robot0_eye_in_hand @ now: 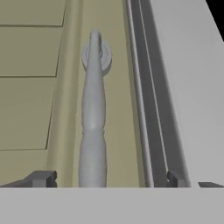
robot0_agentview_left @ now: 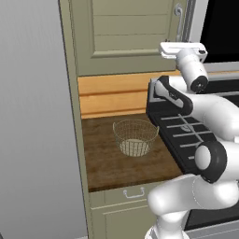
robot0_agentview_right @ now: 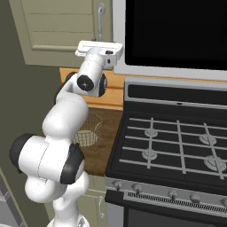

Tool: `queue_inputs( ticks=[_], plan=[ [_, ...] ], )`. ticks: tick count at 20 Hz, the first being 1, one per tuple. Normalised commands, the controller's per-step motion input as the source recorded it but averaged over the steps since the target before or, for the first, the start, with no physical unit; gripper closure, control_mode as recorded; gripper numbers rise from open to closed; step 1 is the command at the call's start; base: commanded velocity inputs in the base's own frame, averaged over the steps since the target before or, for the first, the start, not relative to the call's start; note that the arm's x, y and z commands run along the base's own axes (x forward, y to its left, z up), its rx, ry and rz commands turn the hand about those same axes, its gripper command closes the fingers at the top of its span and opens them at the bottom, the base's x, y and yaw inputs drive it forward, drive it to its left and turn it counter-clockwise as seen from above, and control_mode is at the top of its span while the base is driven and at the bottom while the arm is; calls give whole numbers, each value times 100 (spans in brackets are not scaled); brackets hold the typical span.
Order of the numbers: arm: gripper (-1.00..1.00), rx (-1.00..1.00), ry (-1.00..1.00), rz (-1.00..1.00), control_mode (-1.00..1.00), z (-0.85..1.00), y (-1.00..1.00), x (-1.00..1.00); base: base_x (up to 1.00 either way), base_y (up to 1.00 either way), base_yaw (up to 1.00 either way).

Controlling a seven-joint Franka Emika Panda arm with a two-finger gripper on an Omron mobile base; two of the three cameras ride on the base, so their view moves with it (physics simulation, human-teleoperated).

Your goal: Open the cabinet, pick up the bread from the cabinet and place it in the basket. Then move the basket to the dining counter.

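Your cabinet (robot0_agentview_left: 126, 32) stands closed at 12 o'clock above the short worktop (robot0_agentview_left: 107, 158), its panelled door flat in the frame. One curved silver handle (robot0_eye_in_hand: 93, 113) runs up the door's right edge, beside the pale trim of the neighbouring appliance. In the hand view you see the end effector (robot0_eye_in_hand: 105, 179) released, one dark tip on each side of the handle's lower end with a gap to the bar on both sides; the tips are not pressing it.

One basket (robot0_agentview_left: 135, 137) of pale wire mesh sits upright on the worktop, toward 6 o'clock from the cabinet door. Through the mesh you can make out nothing but a pale patch at its bottom; whether that is its base or something inside, you cannot tell.

The worktop is dark wood grain, backed by orange planks (robot0_agentview_left: 112, 95). Below it is one low drawer (robot0_agentview_left: 126, 193) with a small handle. At 3 o'clock a black stove (robot0_agentview_right: 177, 146) butts against the worktop, with four burners visible. A grey wall (robot0_agentview_left: 32, 116) closes the scene at 9 o'clock.
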Motion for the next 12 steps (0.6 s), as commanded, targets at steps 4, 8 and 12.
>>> queue_inputs(
  ticks=[4,8,12],
  plan=[
    [-100,0,-5,0,-100,0,28,0,0,0,0],
    [-100,0,-6,0,-100,0,23,3,0,0,0],
    [-100,0,0,0,-100,0,0,22,0,0,0]
  ],
)
